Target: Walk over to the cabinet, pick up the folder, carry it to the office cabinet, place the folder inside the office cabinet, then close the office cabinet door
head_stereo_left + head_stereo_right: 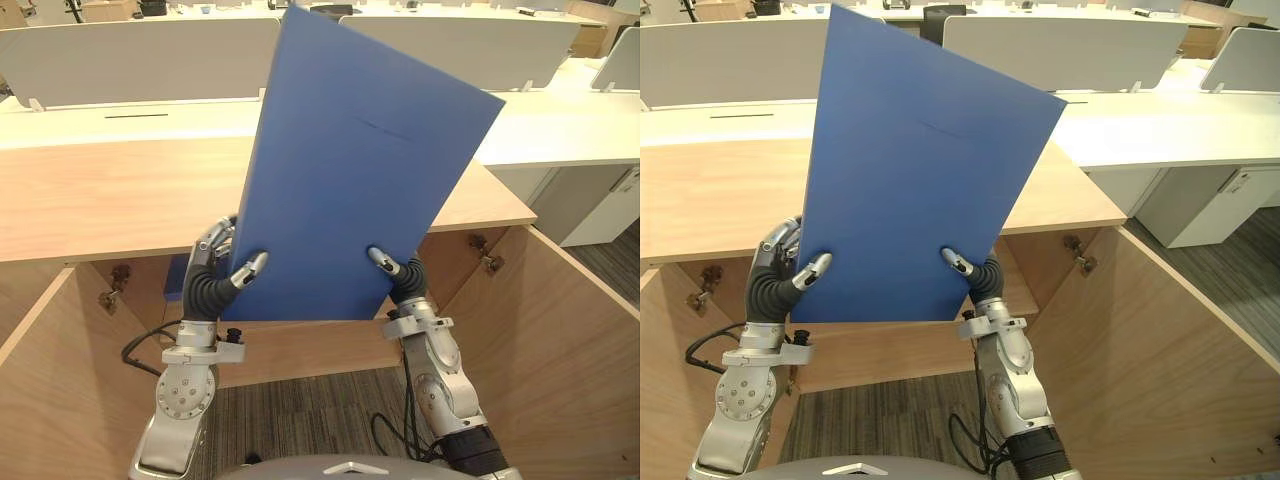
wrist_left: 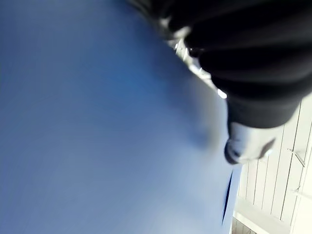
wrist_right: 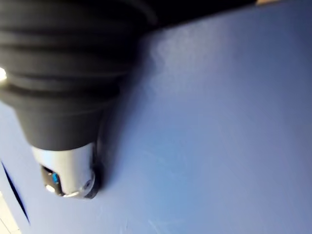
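Note:
I hold a large blue folder (image 1: 350, 170) upright and tilted a little to the right, in front of the open wooden office cabinet (image 1: 100, 195). My left hand (image 1: 215, 270) is opening at its lower left edge, thumb on the near face and fingers behind. At the lower right edge my right hand (image 1: 405, 275) grips it. The left wrist view has the folder's blue face (image 2: 97, 122) close beside that hand (image 2: 253, 63). In the right wrist view the thumb (image 3: 68, 165) presses on the blue face (image 3: 219, 122).
Both cabinet doors stand open, the left door (image 1: 50, 380) and the right door (image 1: 560, 340) flanking my arms. A small blue thing (image 1: 175, 270) lies inside the cabinet behind my left hand. White desks with dividers (image 1: 560, 130) stand beyond the cabinet top.

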Motion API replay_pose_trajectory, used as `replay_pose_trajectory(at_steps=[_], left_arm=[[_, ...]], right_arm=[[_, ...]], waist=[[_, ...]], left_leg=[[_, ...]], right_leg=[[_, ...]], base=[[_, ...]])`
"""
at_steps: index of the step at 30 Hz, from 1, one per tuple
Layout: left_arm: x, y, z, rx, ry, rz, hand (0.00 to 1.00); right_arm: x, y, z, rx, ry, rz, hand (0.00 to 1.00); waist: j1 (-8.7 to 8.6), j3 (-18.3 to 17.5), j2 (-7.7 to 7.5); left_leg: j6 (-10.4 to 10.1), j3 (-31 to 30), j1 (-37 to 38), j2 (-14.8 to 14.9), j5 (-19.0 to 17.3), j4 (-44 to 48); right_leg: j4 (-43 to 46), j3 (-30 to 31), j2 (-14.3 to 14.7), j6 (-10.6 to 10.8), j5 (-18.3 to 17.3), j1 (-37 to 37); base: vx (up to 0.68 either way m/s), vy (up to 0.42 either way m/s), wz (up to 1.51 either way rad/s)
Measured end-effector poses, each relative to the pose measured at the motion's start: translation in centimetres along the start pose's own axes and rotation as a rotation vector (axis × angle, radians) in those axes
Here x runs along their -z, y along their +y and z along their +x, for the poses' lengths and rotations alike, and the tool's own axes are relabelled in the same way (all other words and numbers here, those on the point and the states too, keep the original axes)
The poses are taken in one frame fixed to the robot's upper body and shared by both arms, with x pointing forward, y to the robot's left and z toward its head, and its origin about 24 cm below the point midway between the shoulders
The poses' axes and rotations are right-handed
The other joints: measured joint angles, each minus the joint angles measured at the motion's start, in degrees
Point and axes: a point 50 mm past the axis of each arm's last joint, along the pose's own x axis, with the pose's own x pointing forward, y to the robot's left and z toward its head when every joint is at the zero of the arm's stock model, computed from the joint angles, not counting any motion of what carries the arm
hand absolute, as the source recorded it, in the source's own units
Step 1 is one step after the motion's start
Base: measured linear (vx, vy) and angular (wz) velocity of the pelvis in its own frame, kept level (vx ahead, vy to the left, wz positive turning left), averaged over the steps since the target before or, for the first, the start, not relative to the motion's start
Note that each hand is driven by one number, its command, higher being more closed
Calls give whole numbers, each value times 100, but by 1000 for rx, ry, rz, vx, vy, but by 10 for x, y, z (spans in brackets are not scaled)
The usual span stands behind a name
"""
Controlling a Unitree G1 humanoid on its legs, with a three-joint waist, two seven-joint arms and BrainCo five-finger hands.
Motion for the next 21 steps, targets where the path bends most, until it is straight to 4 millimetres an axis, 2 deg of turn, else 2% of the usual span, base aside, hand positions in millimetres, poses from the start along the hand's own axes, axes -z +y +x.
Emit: replay_pose_trajectory(at_steps=[3,7,8,12,17,21], left_arm=[[1,12,1,-81,1,23,0],[15,36,-3,-235,66,79,0],[23,46,-10,-301,113,103,0],[42,67,-31,-408,245,161,0],[63,75,-55,-463,403,174,0],[93,70,-88,-444,612,165,0]], right_arm=[[4,-2,-5,39,12,21,100],[-1,-13,-7,141,-26,37,100],[-5,-18,-8,180,-48,39,100],[-15,-25,-15,258,-91,15,100],[-27,-25,-16,269,-141,-52,100],[-35,-20,-18,282,-178,-108,100]], waist=[[-1,-11,16],[-1,-38,58],[-2,-42,64],[2,-43,68],[10,-46,70],[54,-48,80]], left_leg=[[0,-5,0,1,3,-1],[0,-19,1,1,3,-1],[0,-25,1,3,3,-1],[-3,-85,-2,-1,1,-1],[-51,-145,-28,7,-31,0],[-57,-153,-45,7,-36,0]], right_leg=[[4,-5,0,-2,3,2],[-1,-14,-1,-2,8,13],[-4,-21,-1,-2,9,17],[-53,-92,-3,-1,8,73],[-90,-153,6,-1,7,97],[-103,-164,7,5,2,94]], base=[[0,0,0],[0,0,0],[0,0,0],[14,5,7],[14,2,7],[0,0,0]])
